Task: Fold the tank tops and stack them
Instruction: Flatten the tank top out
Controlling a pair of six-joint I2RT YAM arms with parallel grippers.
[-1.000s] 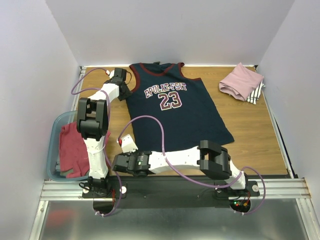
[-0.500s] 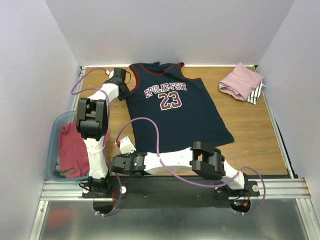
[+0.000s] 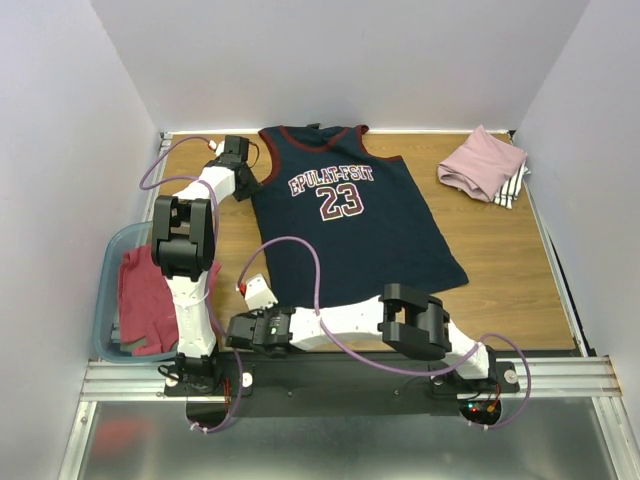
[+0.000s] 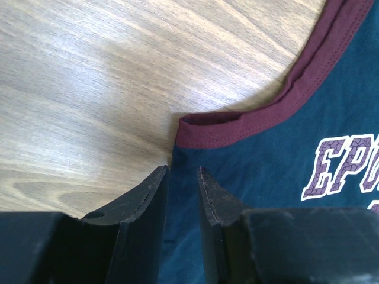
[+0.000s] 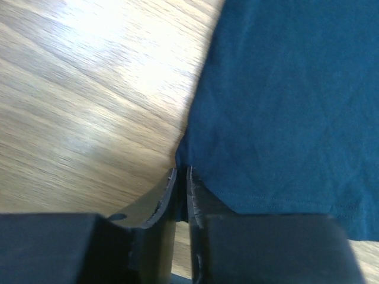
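The navy jersey [image 3: 350,215] with maroon trim and a white-edged maroon "23" lies spread flat in the middle of the table. My left gripper [image 3: 250,182] is at its left armhole. In the left wrist view the left gripper [image 4: 182,171] stands open astride the navy cloth [image 4: 266,160], just below the maroon trim [image 4: 225,130]. My right gripper [image 3: 262,298] is at the jersey's near left hem corner. In the right wrist view the right gripper [image 5: 182,171] is pinched on that corner [image 5: 278,106]. A folded pink top [image 3: 482,160] rests on a striped one [image 3: 513,186] at the far right.
A translucent teal tub [image 3: 108,268] hangs off the table's left edge and holds red tops [image 3: 145,300]. Purple cables loop over both arms. Walls close in the far side and both flanks of the wooden table [image 3: 500,260].
The right gripper's jaws have closed on the jersey's hem corner after a small shift at the near edge. The left gripper and the jersey have stayed where they were.
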